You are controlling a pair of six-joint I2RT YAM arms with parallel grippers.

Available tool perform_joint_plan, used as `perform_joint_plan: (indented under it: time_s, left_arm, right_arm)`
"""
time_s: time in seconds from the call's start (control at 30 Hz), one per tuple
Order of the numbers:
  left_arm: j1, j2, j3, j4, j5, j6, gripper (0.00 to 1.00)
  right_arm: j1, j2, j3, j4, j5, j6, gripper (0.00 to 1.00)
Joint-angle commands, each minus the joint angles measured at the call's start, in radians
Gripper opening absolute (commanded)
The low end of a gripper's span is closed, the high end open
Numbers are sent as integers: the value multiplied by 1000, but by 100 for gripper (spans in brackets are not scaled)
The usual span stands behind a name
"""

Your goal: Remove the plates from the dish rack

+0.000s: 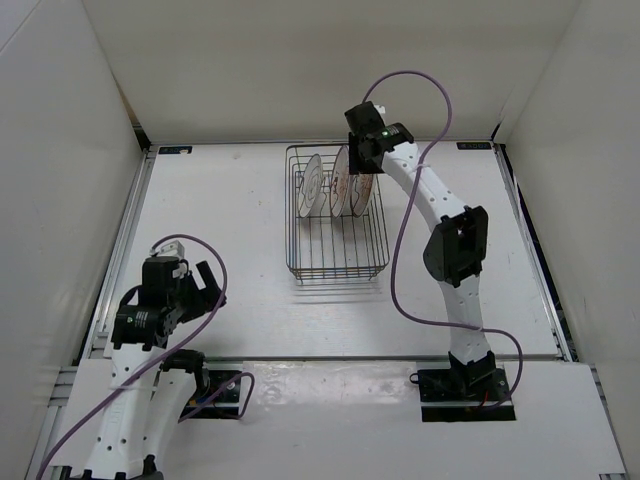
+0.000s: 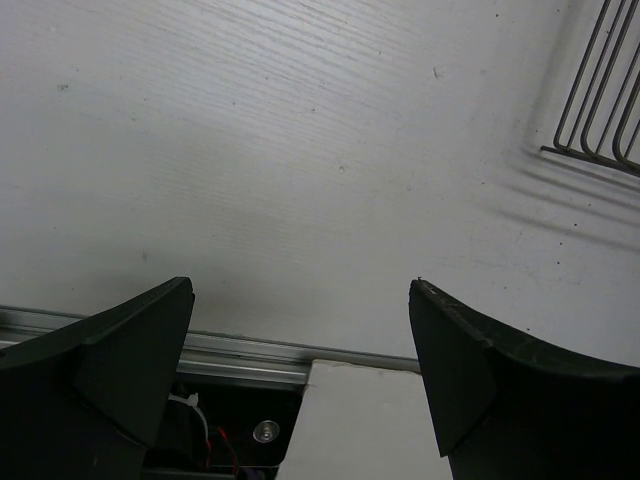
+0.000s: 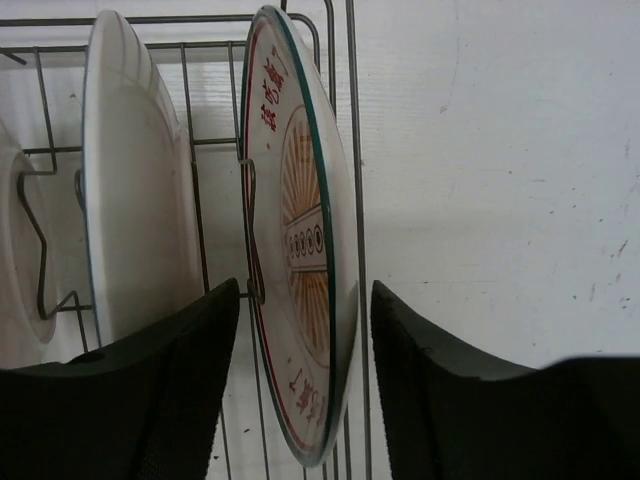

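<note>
The dish rack stands at the table's centre back with three plates upright in its far end. In the right wrist view the sunburst plate stands on edge against the rack's side wire, with a second plate and a third to its left. My right gripper is open and straddles the sunburst plate, one finger on each side, with a gap showing on the right. My left gripper is open and empty over the table's near left, far from the rack.
The rack's near corner shows at the upper right of the left wrist view. The table's aluminium front rail lies under the left gripper. White walls close in the table at the back and sides.
</note>
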State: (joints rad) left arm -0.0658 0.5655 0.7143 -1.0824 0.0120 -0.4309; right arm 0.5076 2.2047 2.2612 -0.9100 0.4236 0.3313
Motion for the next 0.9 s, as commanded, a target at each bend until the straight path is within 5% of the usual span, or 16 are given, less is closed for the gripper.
perform_joint_plan:
  time_s: [0.0, 0.17, 0.43, 0.87]
  left_arm:
    - [-14, -7, -6, 1, 13, -12, 99]
    - [-28, 7, -19, 9, 37, -23, 99]
    - [-37, 8, -30, 16, 49, -32, 99]
    - [-39, 8, -47, 30, 62, -45, 99]
  right_arm:
    - [0, 3, 21, 19, 26, -3, 57]
    - [11, 15, 24, 13, 76, 3, 40]
    - [29, 0, 35, 5, 164, 28, 1]
    - [46, -160, 83, 65, 351, -77, 0]
